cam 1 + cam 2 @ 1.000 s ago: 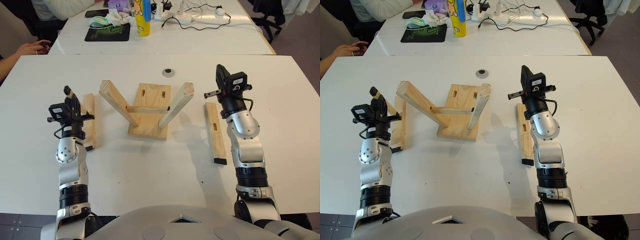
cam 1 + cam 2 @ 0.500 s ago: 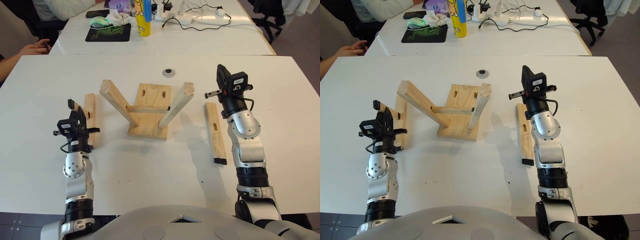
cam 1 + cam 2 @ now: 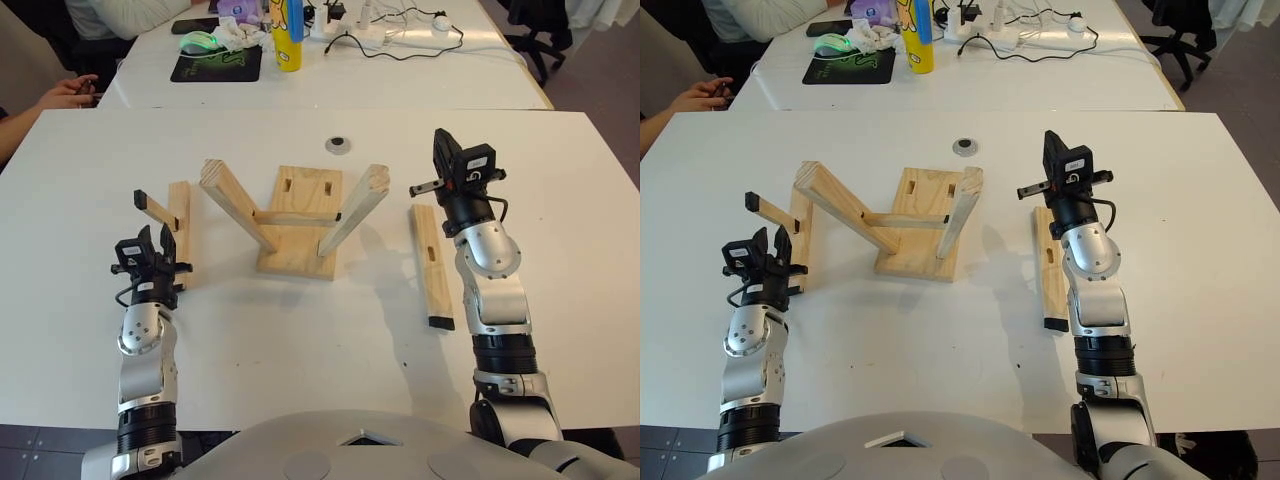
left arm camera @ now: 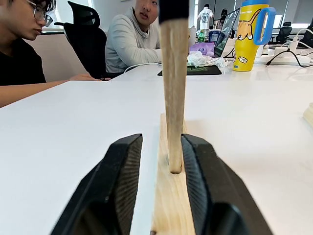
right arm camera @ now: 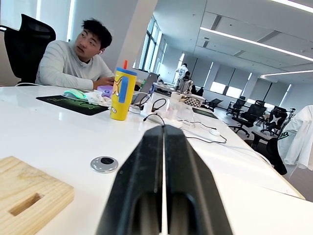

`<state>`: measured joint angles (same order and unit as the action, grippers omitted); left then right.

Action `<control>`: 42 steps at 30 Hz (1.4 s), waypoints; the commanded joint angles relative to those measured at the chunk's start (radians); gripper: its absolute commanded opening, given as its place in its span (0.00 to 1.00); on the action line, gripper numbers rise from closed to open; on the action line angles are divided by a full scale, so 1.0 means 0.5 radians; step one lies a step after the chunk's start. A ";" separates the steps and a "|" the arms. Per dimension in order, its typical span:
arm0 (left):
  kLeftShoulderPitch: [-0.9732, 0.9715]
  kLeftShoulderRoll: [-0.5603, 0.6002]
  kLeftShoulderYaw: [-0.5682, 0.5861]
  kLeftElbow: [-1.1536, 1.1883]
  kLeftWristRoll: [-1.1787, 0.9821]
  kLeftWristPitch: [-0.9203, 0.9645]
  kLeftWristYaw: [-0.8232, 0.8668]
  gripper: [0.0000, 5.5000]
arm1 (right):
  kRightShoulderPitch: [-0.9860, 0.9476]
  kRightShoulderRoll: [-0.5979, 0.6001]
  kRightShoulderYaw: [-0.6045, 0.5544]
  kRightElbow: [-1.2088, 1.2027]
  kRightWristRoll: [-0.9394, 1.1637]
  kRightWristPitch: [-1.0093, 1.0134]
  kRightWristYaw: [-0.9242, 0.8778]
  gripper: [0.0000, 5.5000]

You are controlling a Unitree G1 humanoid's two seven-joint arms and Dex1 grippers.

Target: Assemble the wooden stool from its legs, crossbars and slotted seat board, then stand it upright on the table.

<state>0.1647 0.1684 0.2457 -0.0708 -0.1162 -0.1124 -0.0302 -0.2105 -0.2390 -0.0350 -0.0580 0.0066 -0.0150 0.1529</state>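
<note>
The slotted seat board (image 3: 298,232) lies flat mid-table. Two legs (image 3: 232,200) (image 3: 356,208), joined by a crossbar (image 3: 295,216), lean over it. At the left a third leg (image 3: 180,232) lies flat, and a crossbar (image 4: 173,93) stuck in it tilts up and away. My left gripper (image 3: 148,250) is open just short of that crossbar, its fingers (image 4: 124,166) pointing to either side of the bar's lower end and not touching. A fourth leg (image 3: 431,265) lies at the right. My right gripper (image 3: 446,152) is shut on nothing, raised past that leg's far end.
A small round metal disc (image 3: 338,146) sits behind the seat board. On the farther table stand a yellow bottle (image 3: 288,35), a mouse pad (image 3: 215,63) and cables. A person's hand (image 3: 68,92) rests at the far left edge. Bare tabletop lies toward me.
My left gripper has let go of the crossbar's end, opened and drawn back and down toward me. The crossbar stays standing in the left leg. The right arm has not moved.
</note>
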 commanded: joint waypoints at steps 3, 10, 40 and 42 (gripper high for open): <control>-0.054 0.032 0.069 -0.610 0.121 0.055 0.130 0.26 | 0.021 -0.005 -0.018 -0.004 -0.017 -0.004 -0.009 0.00; -0.352 0.102 0.105 -0.666 0.066 0.348 0.124 0.20 | 0.022 0.006 -0.009 -0.002 -0.020 -0.001 -0.017 0.00; -0.840 0.239 0.182 0.012 -0.216 0.461 -0.075 0.00 | -0.021 0.018 0.002 0.004 -0.012 0.015 -0.021 0.00; -0.948 0.272 0.243 -0.264 -0.318 0.530 -0.033 0.00 | -0.015 0.016 0.001 0.003 -0.013 0.013 -0.021 0.00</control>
<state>-0.2470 0.2845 0.3354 -0.0577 -0.2284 0.1234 -0.0662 -0.2080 -0.2314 -0.0316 -0.0561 0.0063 -0.0149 0.1416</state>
